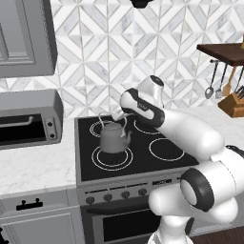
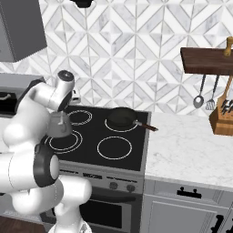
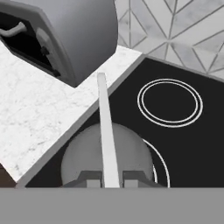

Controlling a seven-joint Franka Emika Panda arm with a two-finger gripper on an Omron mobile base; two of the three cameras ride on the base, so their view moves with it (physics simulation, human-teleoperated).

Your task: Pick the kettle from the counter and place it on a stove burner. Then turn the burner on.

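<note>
Directly below gripper: kettle, just above stove burner
Gripper: clenched on kettle's wire handle
Arm: bent over cooktop

Light is even and bright with no clear source. Shadows are faint: a soft dark patch lies under the kettle on the cooktop. The black glass shows no glare. Both base views are sharp, with straight edges. The hand view is coarser, and the kettle handle looks blurred.
</note>
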